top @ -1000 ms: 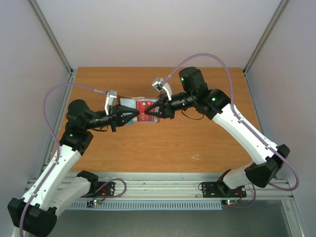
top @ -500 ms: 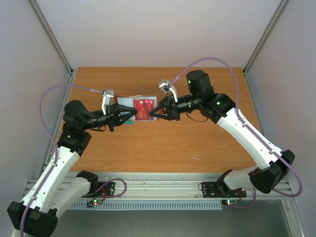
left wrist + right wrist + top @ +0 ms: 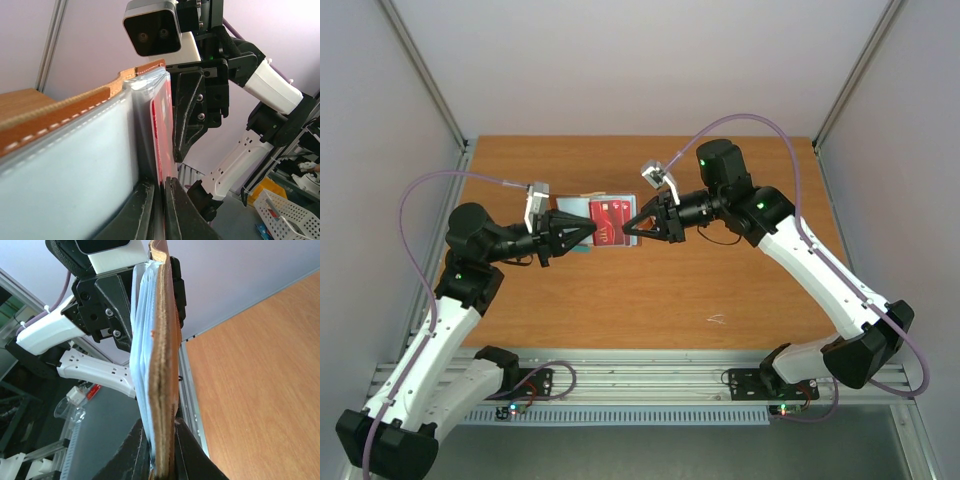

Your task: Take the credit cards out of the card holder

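Observation:
The card holder (image 3: 576, 208) is held up above the table between both grippers. My left gripper (image 3: 592, 232) is shut on the near edge of a reddish card (image 3: 610, 221) that sticks out of the holder. In the left wrist view the card (image 3: 163, 130) stands on edge between my fingertips (image 3: 177, 212), next to the holder's brown rim (image 3: 60, 112) and pale lining. My right gripper (image 3: 628, 232) is shut on the holder's brown leather edge (image 3: 163, 340), with pale sleeves on its left side. The other cards are hidden.
The wooden table (image 3: 720, 270) lies below, with a small white mark (image 3: 717, 320) at the front right. Metal frame posts and pale walls stand on both sides. A white basket (image 3: 285, 215) shows beyond the table in the left wrist view.
The two grippers have drawn apart a little, the right one to the right and the left one slightly left. More of the reddish card shows between them.

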`<control>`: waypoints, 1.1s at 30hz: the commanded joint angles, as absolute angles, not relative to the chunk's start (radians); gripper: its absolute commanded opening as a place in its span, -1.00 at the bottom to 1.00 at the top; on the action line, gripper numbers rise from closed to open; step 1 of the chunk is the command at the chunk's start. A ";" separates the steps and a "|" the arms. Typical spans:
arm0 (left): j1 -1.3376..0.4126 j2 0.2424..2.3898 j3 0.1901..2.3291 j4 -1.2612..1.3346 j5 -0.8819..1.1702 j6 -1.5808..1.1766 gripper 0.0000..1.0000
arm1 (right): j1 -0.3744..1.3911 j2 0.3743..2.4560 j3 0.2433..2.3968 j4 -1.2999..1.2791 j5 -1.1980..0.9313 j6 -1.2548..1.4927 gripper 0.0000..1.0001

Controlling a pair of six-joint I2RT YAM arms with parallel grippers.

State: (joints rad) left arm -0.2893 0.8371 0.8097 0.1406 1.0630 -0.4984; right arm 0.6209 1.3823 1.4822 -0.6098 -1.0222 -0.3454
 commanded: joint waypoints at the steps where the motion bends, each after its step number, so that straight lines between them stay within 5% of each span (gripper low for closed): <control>1: -0.287 0.824 0.831 0.195 1.089 -0.497 -0.85 | 0.615 1.381 1.516 -0.611 -1.050 -0.351 -0.89; 19: -0.280 0.821 0.830 0.182 1.070 -0.501 -1.00 | 0.603 1.361 1.510 -0.655 -1.026 -0.382 -0.56; 29: -0.276 0.819 0.827 0.184 1.075 -0.503 -0.99 | 0.598 1.364 1.506 -0.653 -1.046 -0.372 -0.92; 33: -0.275 0.815 0.828 0.187 1.069 -0.511 -0.75 | 0.598 1.368 1.512 -0.653 -1.056 -0.371 -0.93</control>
State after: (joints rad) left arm -0.2810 0.8364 0.8097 0.1360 1.0660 -0.5064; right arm 0.6029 1.3811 1.4860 -0.6453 -1.0306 -0.3744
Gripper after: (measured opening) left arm 0.114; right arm 0.095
